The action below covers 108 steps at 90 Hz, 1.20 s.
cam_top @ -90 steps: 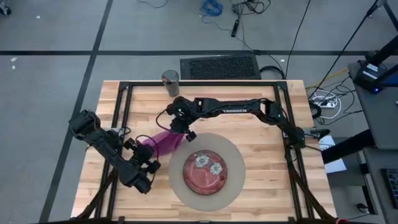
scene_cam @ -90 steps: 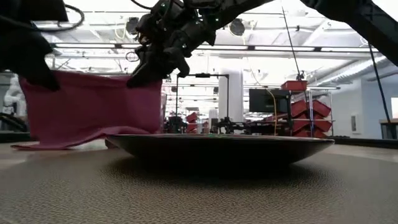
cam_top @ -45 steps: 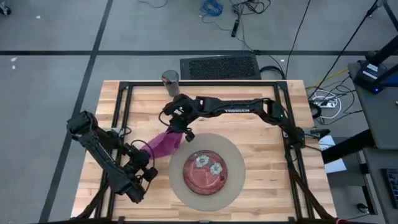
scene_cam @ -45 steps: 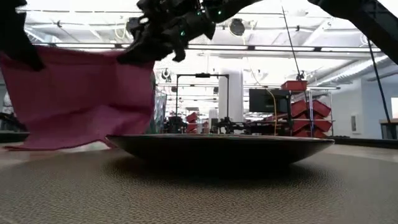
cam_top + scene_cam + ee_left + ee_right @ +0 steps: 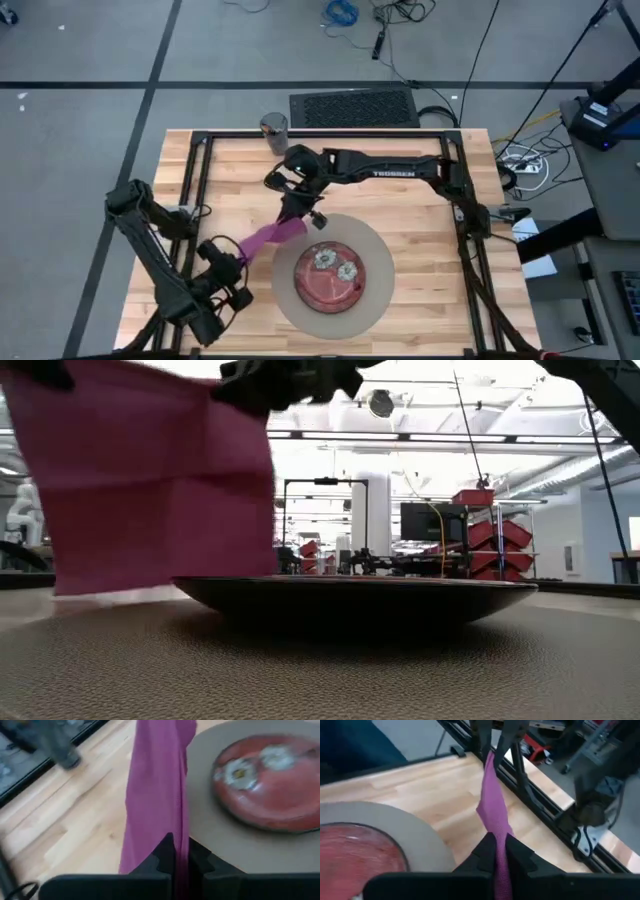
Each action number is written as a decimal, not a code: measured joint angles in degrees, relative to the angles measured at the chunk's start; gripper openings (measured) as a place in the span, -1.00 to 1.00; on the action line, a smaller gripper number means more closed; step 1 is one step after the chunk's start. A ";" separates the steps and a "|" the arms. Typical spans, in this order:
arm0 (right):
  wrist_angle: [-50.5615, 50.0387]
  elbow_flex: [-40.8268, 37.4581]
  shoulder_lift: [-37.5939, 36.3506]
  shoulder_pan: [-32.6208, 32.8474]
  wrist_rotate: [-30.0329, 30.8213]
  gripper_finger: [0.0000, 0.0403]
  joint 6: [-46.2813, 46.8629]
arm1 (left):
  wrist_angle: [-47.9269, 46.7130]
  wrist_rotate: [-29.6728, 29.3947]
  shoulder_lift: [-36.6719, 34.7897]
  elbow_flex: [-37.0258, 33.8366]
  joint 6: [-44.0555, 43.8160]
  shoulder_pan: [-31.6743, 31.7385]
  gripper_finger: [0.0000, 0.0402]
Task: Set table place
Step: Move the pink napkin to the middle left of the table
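Overhead, magenta cloth (image 5: pixel 268 236) stretched between both clamped claws, left claw (image 5: pixel 238 251) and right claw (image 5: pixel 295 216), above table (image 5: pixel 420 205).

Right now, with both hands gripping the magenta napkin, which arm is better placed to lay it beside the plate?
Probably the left. Its hand pinches the napkin over bare table left of the mat, while the right hand holds the far end near the plate.
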 joint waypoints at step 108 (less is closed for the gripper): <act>-4.02 0.02 5.62 -0.50 -4.90 -1.00 -1.86 | -0.90 15.77 6.40 -2.01 3.05 7.06 -1.00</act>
